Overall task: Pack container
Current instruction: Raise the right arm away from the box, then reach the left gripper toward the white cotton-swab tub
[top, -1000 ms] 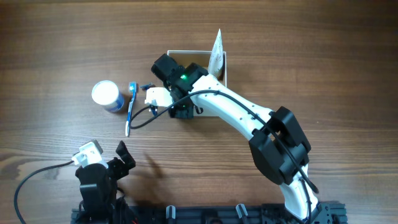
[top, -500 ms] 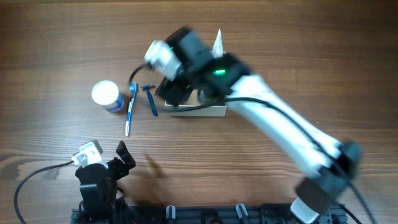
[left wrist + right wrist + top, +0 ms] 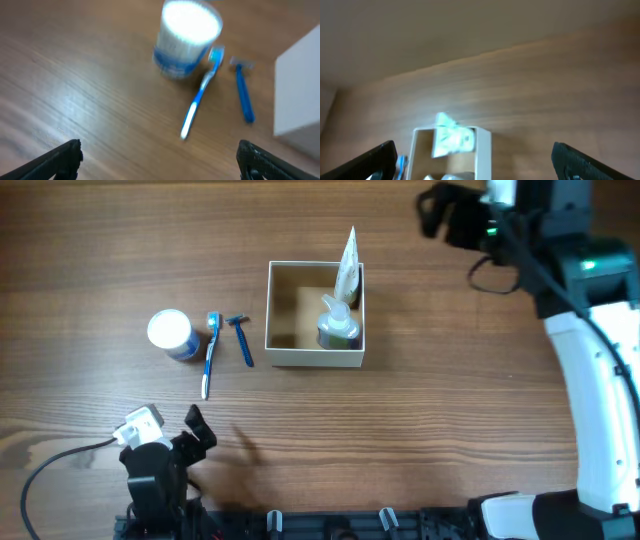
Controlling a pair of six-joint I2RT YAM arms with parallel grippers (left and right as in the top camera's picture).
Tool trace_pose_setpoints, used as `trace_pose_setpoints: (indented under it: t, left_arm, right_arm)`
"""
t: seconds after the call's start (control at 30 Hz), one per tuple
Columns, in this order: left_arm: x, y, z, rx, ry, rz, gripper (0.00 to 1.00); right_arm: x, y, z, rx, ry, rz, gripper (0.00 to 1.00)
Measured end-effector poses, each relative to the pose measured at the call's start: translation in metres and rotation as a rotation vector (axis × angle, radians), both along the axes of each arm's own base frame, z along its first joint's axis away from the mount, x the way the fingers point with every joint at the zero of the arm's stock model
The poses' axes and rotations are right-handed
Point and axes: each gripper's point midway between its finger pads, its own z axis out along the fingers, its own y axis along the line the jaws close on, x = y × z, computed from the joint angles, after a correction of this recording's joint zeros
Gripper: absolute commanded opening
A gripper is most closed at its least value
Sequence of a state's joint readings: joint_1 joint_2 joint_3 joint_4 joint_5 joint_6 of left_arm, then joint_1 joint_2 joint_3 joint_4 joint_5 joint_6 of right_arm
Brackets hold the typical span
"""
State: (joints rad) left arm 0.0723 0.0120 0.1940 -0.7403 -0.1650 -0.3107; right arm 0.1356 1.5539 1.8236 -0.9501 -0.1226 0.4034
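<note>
While both arms sit clear of the items, the container (image 3: 310, 358) rests mid-desk (image 3: 100, 240), open side up. A pump bottle (image 3: 337, 328) and a pale tube (image 3: 348, 260) stand against its right wall. Left of it, apart, lie a razor (image 3: 242, 340), a toothbrush (image 3: 210, 355) and a white-lidded jar (image 3: 172, 332). Left jaws are spread wide and empty, near the desk's front edge. Right jaws are spread wide and empty, off to the container's far right.

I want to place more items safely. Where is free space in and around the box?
The container is bare in its left half; the bottle and tube fill its right side. The table is free from the container to the right arm. Crowded: between jar and container, where toothbrush and razor lie.
</note>
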Motion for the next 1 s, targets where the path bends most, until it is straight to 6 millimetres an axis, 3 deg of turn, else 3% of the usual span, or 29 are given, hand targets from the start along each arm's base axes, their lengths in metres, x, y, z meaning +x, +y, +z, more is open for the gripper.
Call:
trace_pose_setpoints:
  t: [0.13, 0.3, 0.37, 0.5, 0.73, 0.77, 0.9, 0.97, 1.0]
  left_arm:
    - [0.012, 0.001, 0.022, 0.008, -0.104, -0.002, 1.0]
    - [0.031, -0.013, 0.062, -0.015, -0.288, -0.084, 1.0]
    - [0.033, -0.017, 0.068, -0.021, -0.308, -0.104, 0.99]
    - [0.031, -0.015, 0.072, -0.022, -0.252, -0.091, 1.0]
    - [0.05, -0.003, 0.109, -0.016, -0.09, -0.036, 1.0]
    - [0.065, 0.002, 0.12, -0.016, -0.05, -0.022, 1.0]
    - [0.104, 0.01, 0.131, -0.048, 0.113, -0.009, 1.0]
    - [0.143, 0.012, 0.138, -0.086, 0.173, -0.029, 1.0]
    - [0.152, 0.012, 0.134, -0.101, 0.203, -0.04, 1.0]
  right_arm:
    - [-0.004, -0.018, -0.008, 0.046, 0.055, -0.084, 1.0]
    - [-0.006, -0.017, -0.01, 0.067, 0.074, -0.102, 1.0]
    - [-0.008, -0.018, -0.012, 0.067, 0.087, -0.106, 1.0]
    - [-0.011, -0.018, -0.016, 0.069, 0.108, -0.11, 1.0]
    - [-0.011, -0.018, -0.017, 0.07, 0.111, -0.111, 1.0]
    - [-0.011, -0.018, -0.016, 0.07, 0.108, -0.112, 1.0]
    - [-0.011, -0.018, -0.017, 0.072, 0.111, -0.113, 1.0]
    - [-0.011, -0.018, -0.016, 0.072, 0.11, -0.114, 1.0]
    - [-0.011, -0.018, -0.017, 0.072, 0.111, -0.114, 1.0]
